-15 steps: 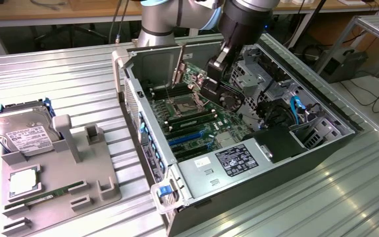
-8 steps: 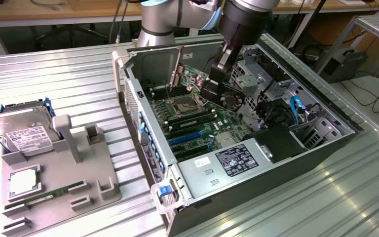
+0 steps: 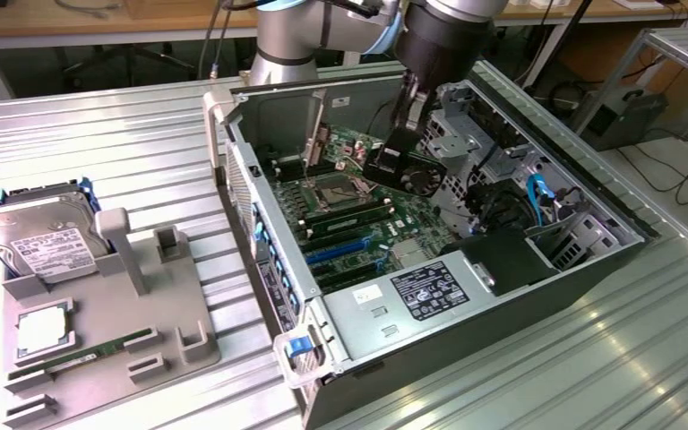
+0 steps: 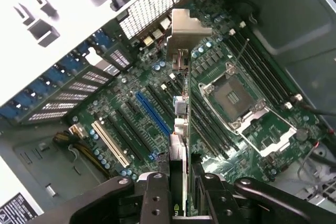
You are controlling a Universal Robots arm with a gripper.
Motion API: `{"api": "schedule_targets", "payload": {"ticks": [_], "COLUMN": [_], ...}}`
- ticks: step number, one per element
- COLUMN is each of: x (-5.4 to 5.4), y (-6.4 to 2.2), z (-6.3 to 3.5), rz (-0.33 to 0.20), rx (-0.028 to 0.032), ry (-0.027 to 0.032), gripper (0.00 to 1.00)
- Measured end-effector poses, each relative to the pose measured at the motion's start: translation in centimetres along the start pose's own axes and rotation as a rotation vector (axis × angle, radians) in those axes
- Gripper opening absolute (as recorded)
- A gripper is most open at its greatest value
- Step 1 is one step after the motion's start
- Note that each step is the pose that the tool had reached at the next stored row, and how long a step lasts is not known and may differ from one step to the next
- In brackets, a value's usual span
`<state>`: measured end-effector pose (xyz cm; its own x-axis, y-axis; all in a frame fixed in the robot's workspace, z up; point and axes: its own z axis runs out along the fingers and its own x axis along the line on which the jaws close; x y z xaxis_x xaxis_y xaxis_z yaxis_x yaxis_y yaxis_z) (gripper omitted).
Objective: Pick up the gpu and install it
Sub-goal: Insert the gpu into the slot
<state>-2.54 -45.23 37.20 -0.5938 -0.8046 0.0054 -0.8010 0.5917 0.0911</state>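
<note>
Two camera feeds reach me, and I take the exterior view first. The arm (image 3: 440,45) is cut off at the upper edge and its dark wrist hides where the gripper (image 3: 401,134) meets its load, so I cannot read the grip from here. Below it hangs the graphics card (image 3: 407,168), dark, with a round black fan (image 3: 423,176) facing the exterior view's right. It sits inside the open computer case (image 3: 476,358), over the far part of the motherboard (image 3: 356,224). Its lower edge is lost against the board, so I cannot tell whether the two touch. Well apart, at the exterior view's left, a grey tray (image 3: 105,358) holds a hard drive (image 3: 39,242).

On the wrist view the gripper (image 4: 181,184) is clamped on the graphics card (image 4: 179,150), with a black finger (image 4: 156,195) pressed to each side. I see the card edge-on, as a thin strip, so its fan face is hidden. Its long axis runs straight away from the fingers to a silver bracket (image 4: 182,30), which points at the case's perforated rear wall. The card stands on edge over the motherboard (image 4: 131,93), between the blue slot (image 4: 155,114) and the empty processor socket (image 4: 235,95).
</note>
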Motion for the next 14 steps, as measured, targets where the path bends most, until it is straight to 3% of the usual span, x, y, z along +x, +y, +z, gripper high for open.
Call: {"api": "schedule_targets", "payload": {"ticks": [7, 14], "x": [0.00, 0.00], "y": [-0.01, -0.02], "z": [0.09, 0.25], "rz": [-0.124, -0.268], "rx": [-0.0066, -0.0096], "ry": [0.0014, 0.0104], "gripper": [0.26, 0.26]}}
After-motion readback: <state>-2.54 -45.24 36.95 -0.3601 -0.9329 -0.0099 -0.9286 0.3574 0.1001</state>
